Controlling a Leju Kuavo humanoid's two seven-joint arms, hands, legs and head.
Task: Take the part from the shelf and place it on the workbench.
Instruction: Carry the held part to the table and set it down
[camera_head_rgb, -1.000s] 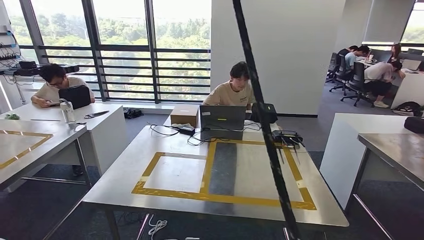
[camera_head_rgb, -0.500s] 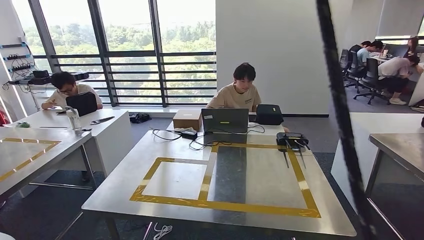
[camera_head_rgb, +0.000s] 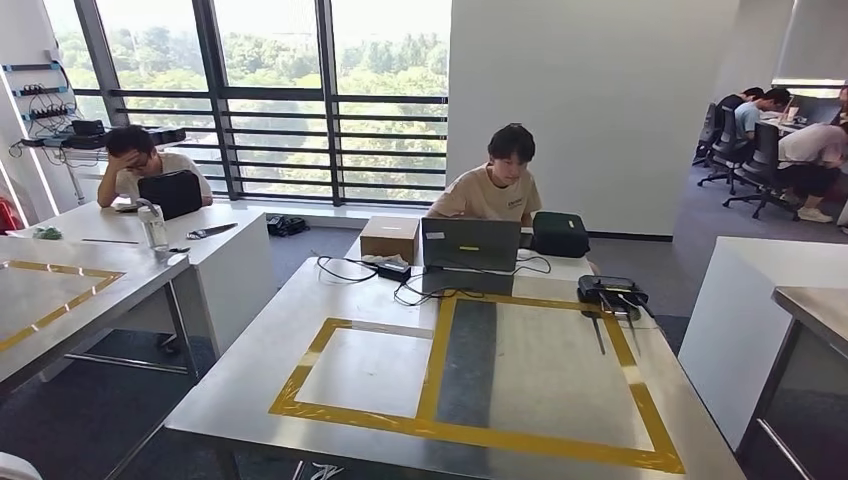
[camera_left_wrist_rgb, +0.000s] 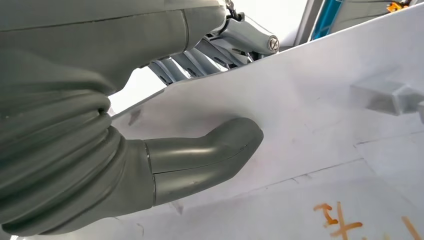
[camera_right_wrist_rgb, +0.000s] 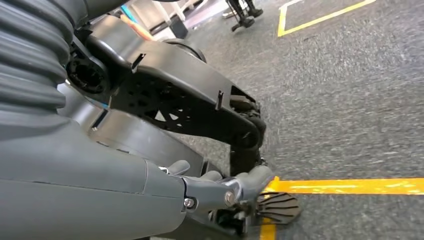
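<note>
My left hand grips a large flat white part: the thumb presses on its near face and the fingers curl over its edge from behind. Orange marks are drawn on the part. A white sliver shows at the bottom left corner of the head view; I cannot tell what it is. The workbench is a steel table ahead with yellow tape rectangles on it. My right hand hangs low over the carpet, fingers loosely apart and holding nothing.
At the workbench's far end stand a laptop, a cardboard box, cables and a black device; a person sits behind them. Another taped table is at the left, a steel table at the right. Yellow floor tape runs below my right hand.
The camera has moved, so the whole scene has shifted rightward and looks slightly nearer. The dark line that crossed the head view has passed out at the right.
</note>
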